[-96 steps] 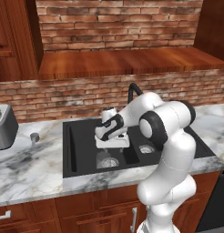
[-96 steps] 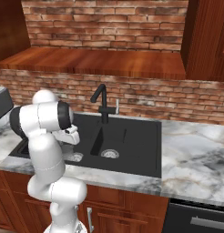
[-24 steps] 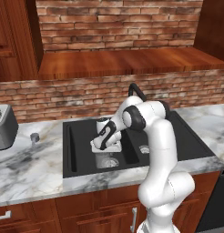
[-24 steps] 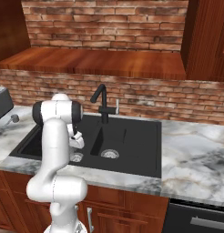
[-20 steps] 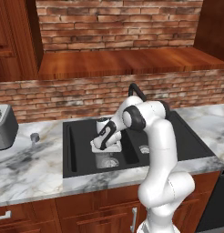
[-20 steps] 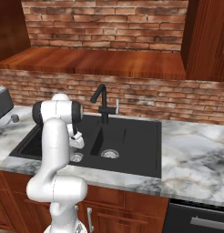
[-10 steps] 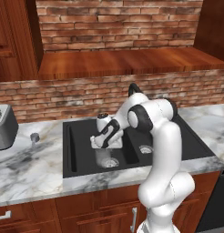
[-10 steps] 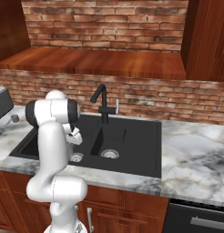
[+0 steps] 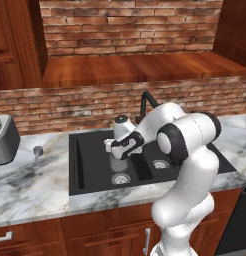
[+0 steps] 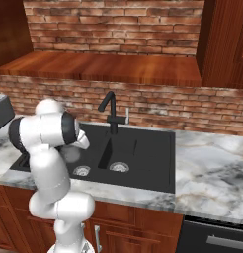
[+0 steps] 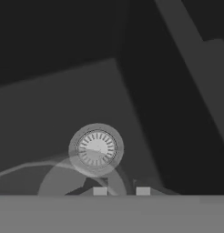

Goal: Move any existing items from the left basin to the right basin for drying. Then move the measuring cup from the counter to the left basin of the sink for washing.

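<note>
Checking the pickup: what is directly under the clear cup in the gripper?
Below the clear cup sits the left basin floor and its silver drain. The cup's base is blurred, so contact is unclear.

We see the toaster (image 9: 4, 141) cut off by the left base view's left edge. In the right base view our arm hides much of the left basin (image 10: 24, 162). The clear cup (image 11: 63, 177) is cut off at the bottom of the hand view.

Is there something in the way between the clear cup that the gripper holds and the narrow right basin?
The clear cup hangs from the gripper above the left basin. Between it and the right basin lies just the low black divider. The cup looks to be still short of it, but nothing visible blocks the way.
</note>
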Available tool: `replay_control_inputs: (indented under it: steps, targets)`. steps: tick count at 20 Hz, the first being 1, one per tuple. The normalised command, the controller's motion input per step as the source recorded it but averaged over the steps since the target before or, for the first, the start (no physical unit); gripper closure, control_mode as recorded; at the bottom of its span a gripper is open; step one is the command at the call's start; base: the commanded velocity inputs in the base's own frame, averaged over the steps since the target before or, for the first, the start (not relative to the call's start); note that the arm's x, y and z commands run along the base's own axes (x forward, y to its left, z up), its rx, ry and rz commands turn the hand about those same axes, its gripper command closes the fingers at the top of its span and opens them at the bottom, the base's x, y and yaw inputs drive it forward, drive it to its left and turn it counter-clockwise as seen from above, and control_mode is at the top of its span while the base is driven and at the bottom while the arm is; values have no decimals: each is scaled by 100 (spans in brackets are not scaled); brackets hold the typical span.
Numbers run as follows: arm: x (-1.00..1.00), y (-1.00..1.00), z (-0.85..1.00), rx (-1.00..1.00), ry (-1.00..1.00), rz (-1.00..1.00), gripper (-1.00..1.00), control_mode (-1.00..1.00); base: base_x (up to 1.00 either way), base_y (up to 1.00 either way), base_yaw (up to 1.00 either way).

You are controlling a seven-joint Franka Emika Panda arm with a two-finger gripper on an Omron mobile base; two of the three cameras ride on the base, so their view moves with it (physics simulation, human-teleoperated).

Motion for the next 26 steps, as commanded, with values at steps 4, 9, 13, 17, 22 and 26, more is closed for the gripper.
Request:
replay_control_inputs:
  steps: [4,9,13,17,22,26]
  targets:
    - [-40,-29,69,2,-16,0,100,-100,0,0,0]
    - [-45,-29,63,3,-14,0,100,-100,0,0,0]
    - [-45,-30,58,4,-10,0,100,-100,0,0,0]
    - [-38,-37,54,5,-6,0,100,-100,0,0,0]
    - [-21,-42,54,5,-4,0,100,-100,0,0,0]
    - [-8,-40,24,3,0,0,100,-100,0,0,0]
